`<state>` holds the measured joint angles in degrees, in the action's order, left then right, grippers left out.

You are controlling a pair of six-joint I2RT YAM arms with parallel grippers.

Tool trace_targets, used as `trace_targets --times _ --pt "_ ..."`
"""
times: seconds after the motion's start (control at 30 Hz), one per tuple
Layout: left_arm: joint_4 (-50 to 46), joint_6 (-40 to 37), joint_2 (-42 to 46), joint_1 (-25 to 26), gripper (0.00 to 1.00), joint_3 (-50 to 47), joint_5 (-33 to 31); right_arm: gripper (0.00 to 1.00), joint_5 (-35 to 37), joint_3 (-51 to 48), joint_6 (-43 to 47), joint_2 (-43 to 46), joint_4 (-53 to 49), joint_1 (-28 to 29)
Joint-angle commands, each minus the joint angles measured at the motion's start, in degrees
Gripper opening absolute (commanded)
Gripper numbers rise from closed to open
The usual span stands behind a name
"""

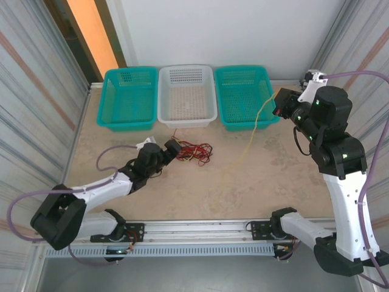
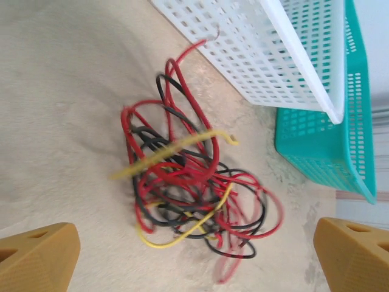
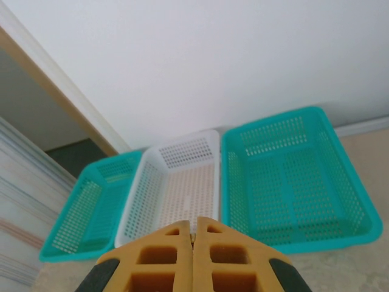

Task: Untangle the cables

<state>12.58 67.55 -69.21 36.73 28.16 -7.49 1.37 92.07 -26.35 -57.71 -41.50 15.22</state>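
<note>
A tangled bundle of thin red, black and yellow cables (image 1: 194, 152) is seen lying on the beige bench (image 1: 243, 188), near the white perforated plastic basket (image 1: 186, 120). The left gripper (image 1: 172, 148) is spread wide open just beside the bundle. The right gripper (image 1: 278, 104) is raised and closed on a single thin yellow cable (image 1: 258, 117), which hangs down to the bench.

A white back wall (image 1: 243, 30), ribbed grey side panels (image 1: 30, 91) and an orange-lit opening (image 1: 91, 30) surround the beige table (image 1: 243, 182).

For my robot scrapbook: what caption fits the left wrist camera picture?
Open left gripper facing a tangle of red, black and yellow cables, white basket and teal basket beyond.
</note>
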Motion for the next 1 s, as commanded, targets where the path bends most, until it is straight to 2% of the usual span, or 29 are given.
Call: trace_targets --times 0.0,0.1,0.2,0.3,0.47,0.53,0.67,0.77,0.83,0.97 --pt "-14.5 -0.3 4.4 -1.2 0.98 2.0 -2.6 0.00 -2.5 1.7 0.4 0.7 3.0 0.4" --pt "-16.9 -3.4 9.2 -2.1 0.91 1.3 -0.5 0.00 -6.0 1.4 -0.2 0.8 5.0 0.6" --pt "-15.3 -12.0 14.8 -2.2 0.80 3.3 3.0 0.00 -12.3 0.8 -1.1 0.8 8.2 0.9" --pt "-10.3 -22.1 17.9 -2.1 0.75 8.2 10.3 0.00 -15.8 0.4 -2.2 0.8 10.3 1.5" --pt "-5.4 -33.0 16.0 -1.0 0.81 18.4 25.3 0.00 -18.6 -3.1 -5.0 0.8 14.9 2.4" --pt "-6.5 -36.7 13.5 0.3 0.88 21.5 28.9 0.00 -19.2 -3.9 -6.2 0.5 16.2 2.6" --pt "-5.5 -38.2 8.4 2.4 0.90 23.2 35.0 0.00 -20.3 -4.9 -8.1 -1.0 18.0 3.0" --pt "-2.1 -39.0 5.5 5.9 0.92 22.5 35.3 0.00 -21.7 -5.3 -9.4 -1.9 19.6 3.0" --pt "-4.2 -41.4 4.0 8.0 0.91 23.3 31.5 0.00 -22.0 -5.3 -10.1 -2.3 20.4 3.0" --pt "-5.1 -42.1 2.0 8.4 0.84 23.2 28.4 0.00 -22.7 -4.8 -11.0 -3.0 21.1 3.0"
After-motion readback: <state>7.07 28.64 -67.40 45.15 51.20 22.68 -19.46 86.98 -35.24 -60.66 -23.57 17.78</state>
